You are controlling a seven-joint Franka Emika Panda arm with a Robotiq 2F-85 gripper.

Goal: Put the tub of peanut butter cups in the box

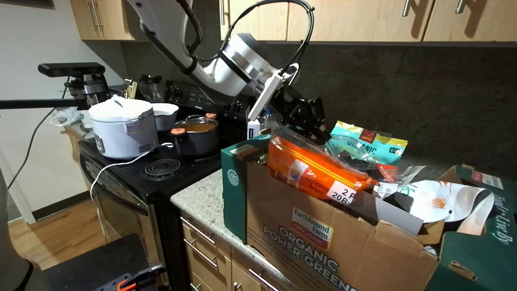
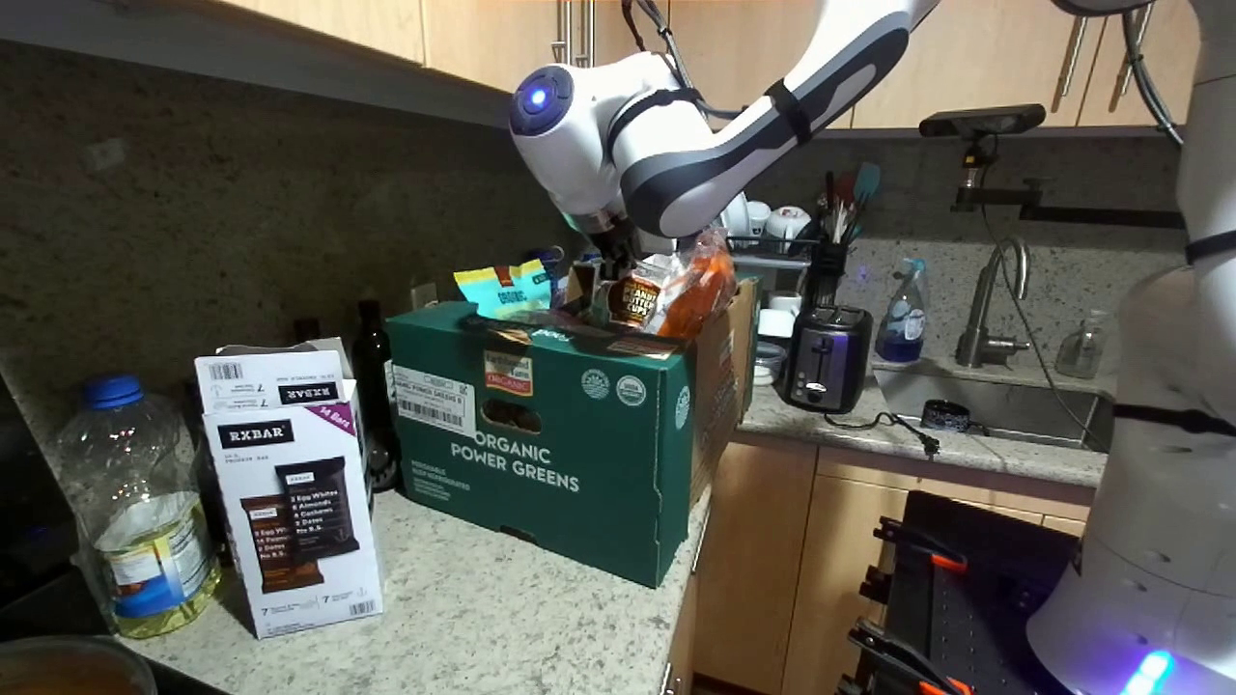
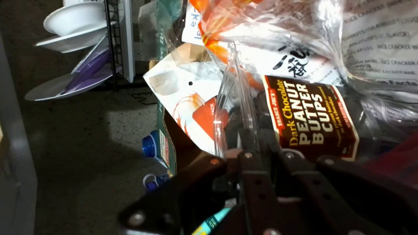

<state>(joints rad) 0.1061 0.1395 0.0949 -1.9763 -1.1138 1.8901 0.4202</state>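
The tub (image 3: pixel 307 120) is clear, glossy plastic, the box (image 1: pixel 359 238) matt cardboard, the snack bag (image 1: pixel 311 167) shiny, crinkled film, the speckled tabletop (image 2: pixel 512 608) probably smooth stone.

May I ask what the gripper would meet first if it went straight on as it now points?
Probably the tub of peanut butter cups, right in front of the gripper; they already touch.
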